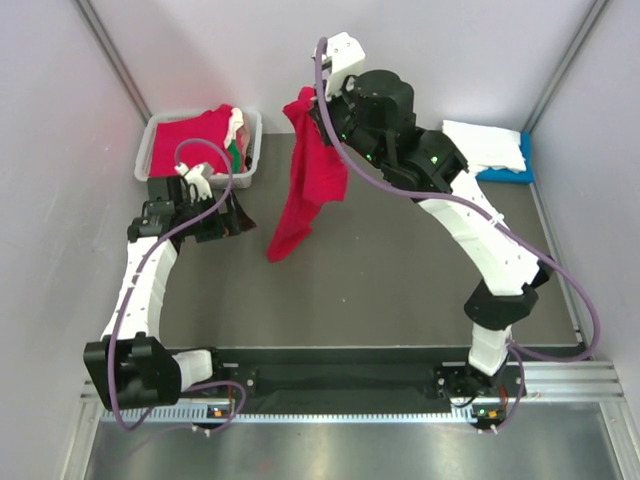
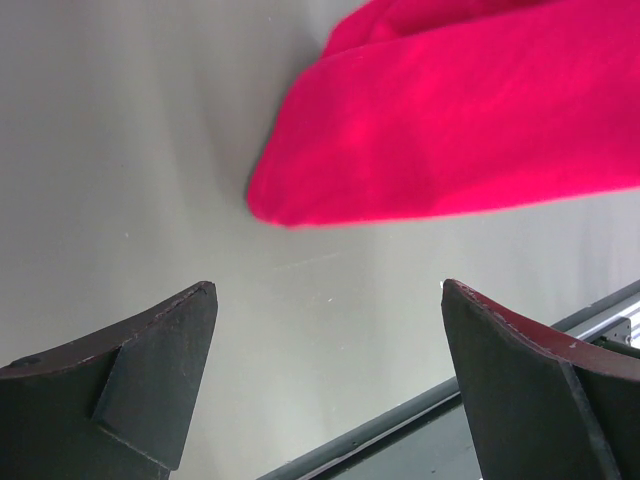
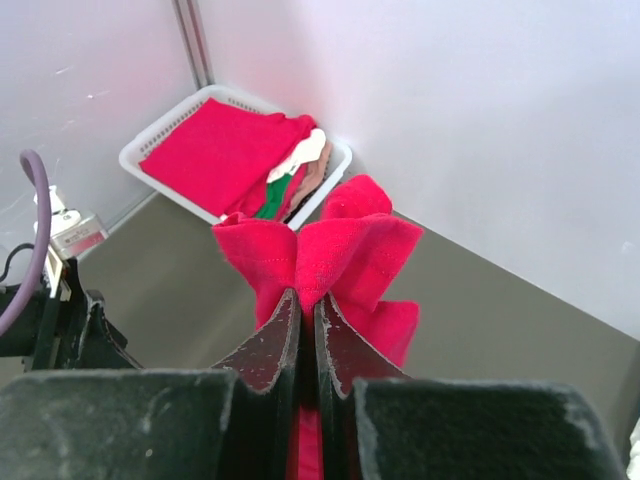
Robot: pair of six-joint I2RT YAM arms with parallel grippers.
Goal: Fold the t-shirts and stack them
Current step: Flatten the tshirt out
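A bright red t-shirt [image 1: 312, 175] hangs in a long bunch above the table, its lower end near the mat. My right gripper [image 1: 312, 108] is raised at the back centre and pinches the shirt's top edge. In the right wrist view the jaws [image 3: 308, 295] are shut on the red cloth [image 3: 345, 245], which fans out past the tips. My left gripper [image 1: 232, 218] is low beside the tub, left of the hanging shirt, and open. Seen from the left wrist, its gripper [image 2: 325, 300] holds nothing and the shirt's rounded lower end [image 2: 450, 130] lies just ahead of the fingers.
A pale plastic tub [image 1: 252, 135] at the back left holds another red shirt [image 1: 190, 140] and other bunched garments; it also shows as the tub [image 3: 135, 155] in the right wrist view. Folded white [image 1: 485, 145] and blue [image 1: 508, 176] shirts are stacked at the back right. Walls enclose three sides.
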